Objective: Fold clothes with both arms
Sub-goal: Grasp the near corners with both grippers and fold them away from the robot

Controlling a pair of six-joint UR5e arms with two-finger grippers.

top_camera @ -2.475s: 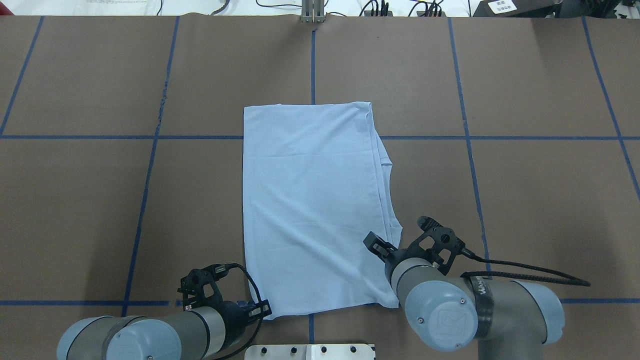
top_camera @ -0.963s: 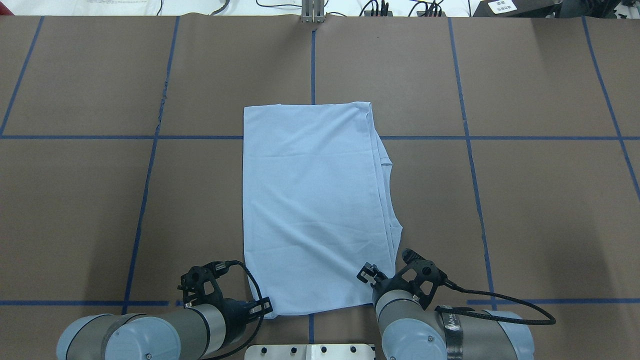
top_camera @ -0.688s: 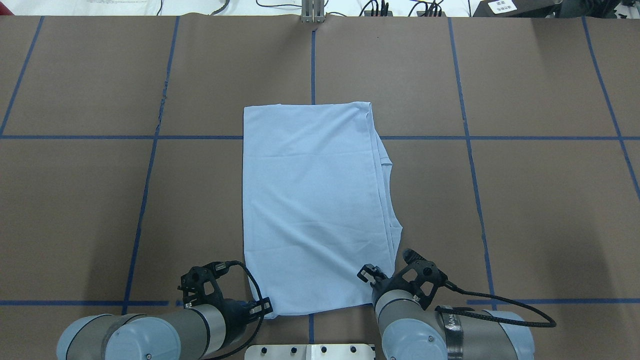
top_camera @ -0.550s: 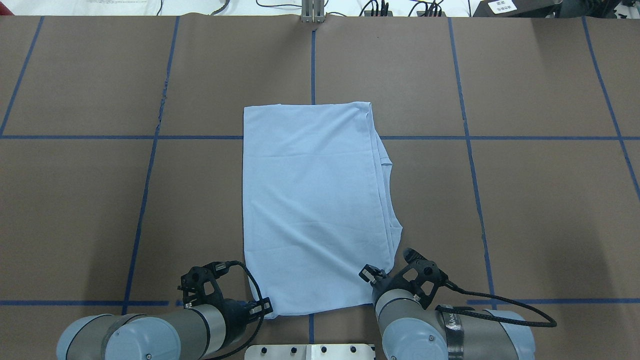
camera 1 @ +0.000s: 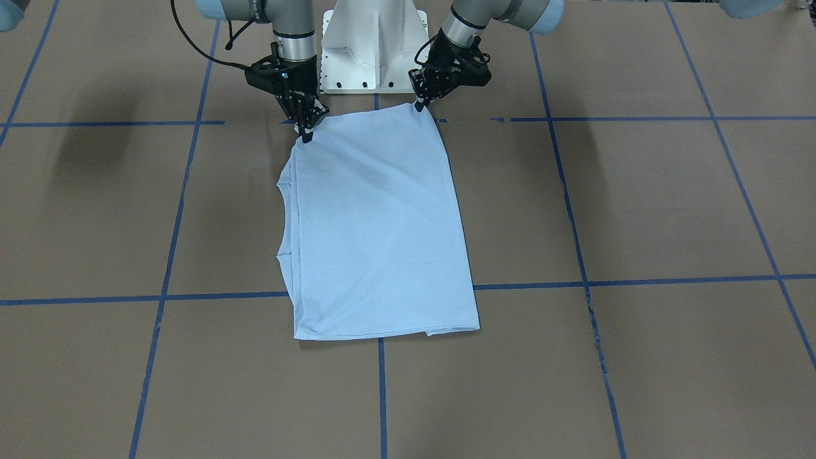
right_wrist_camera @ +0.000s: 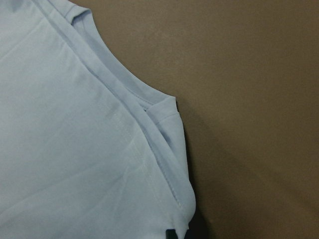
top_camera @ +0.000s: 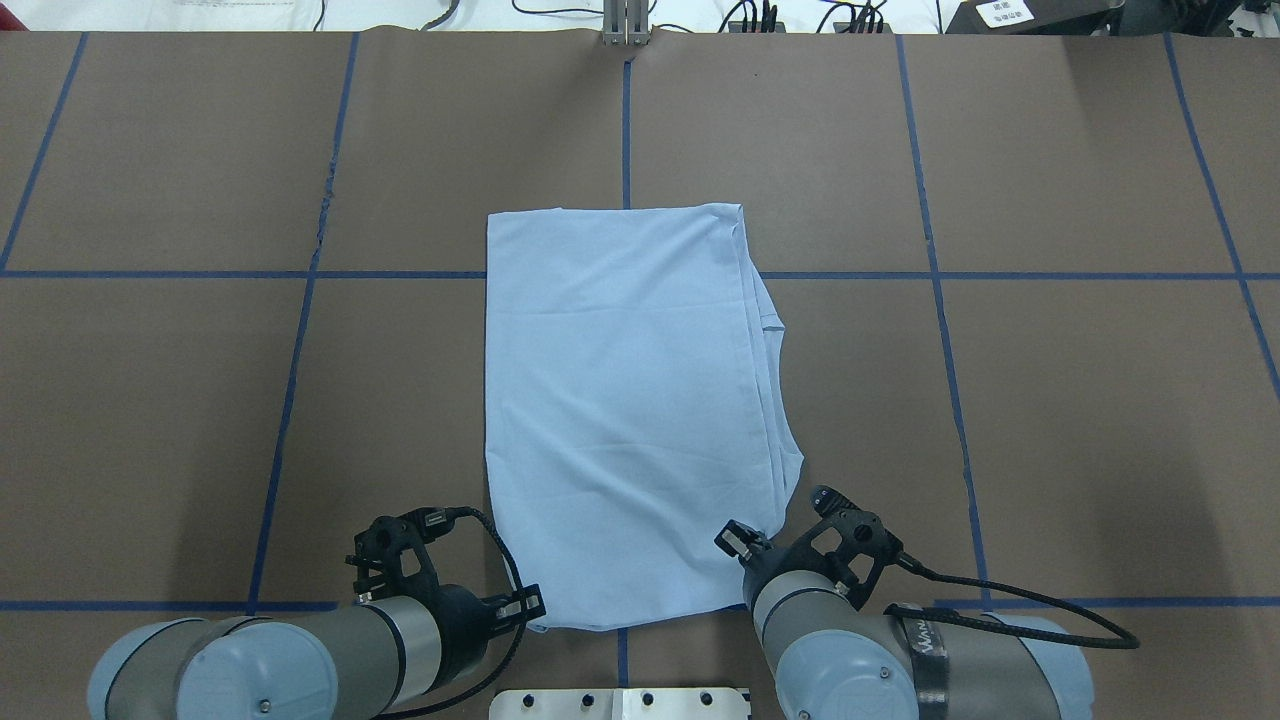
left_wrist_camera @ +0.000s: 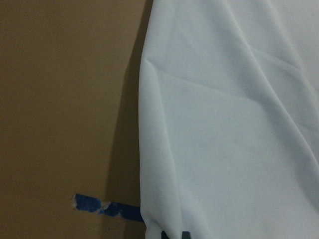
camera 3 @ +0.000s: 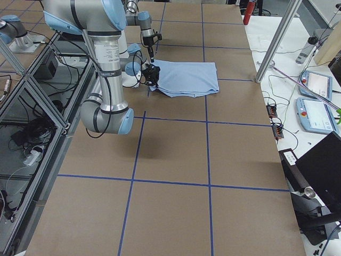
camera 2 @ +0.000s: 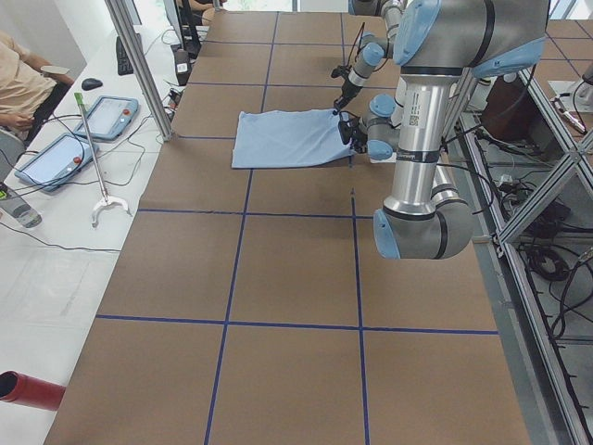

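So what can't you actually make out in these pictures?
Inner faces of the folded T-shirt: in every view, covered by its own top layer.
Fingertips of the left gripper and right gripper: in the overhead view, hidden by the grippers' own bodies and the cloth; in both wrist views, cut off at the bottom edge.
The person: in the exterior left view, cut by the frame's edge.

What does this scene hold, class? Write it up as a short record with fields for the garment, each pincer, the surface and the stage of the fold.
Garment: light blue shirt, folded to a long rectangle, lying on the table
Left pincer: closed on the shirt's near corner on the robot's left
Right pincer: closed on the other near corner
Surface: brown table marked with blue tape lines
Stage: sides folded in; end-to-end fold not yet made
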